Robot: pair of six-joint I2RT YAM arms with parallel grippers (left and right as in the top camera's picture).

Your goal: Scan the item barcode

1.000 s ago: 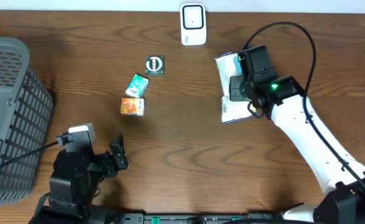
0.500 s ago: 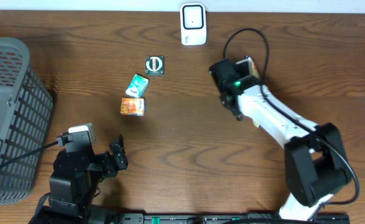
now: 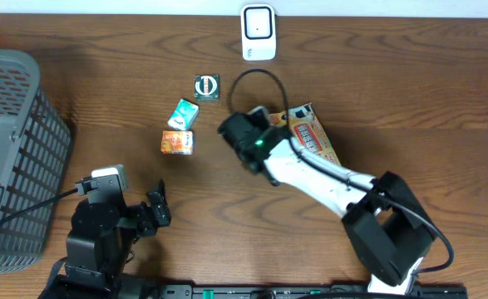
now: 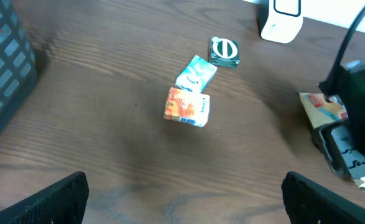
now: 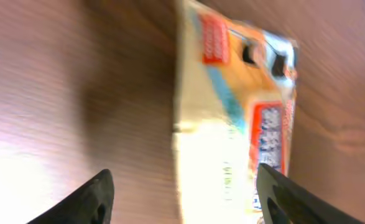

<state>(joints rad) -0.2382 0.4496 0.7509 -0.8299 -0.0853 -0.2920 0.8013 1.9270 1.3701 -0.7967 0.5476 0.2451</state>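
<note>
Right arm swung left, folded back, right tool spread wide, packet seemingly released, left tool wide

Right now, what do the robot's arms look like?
The right arm is white tubes with black joints, a small green light by its wrist and a looping black cable. The left arm is chunky and all black, with a pale block on top. Both have black fingers.
</note>
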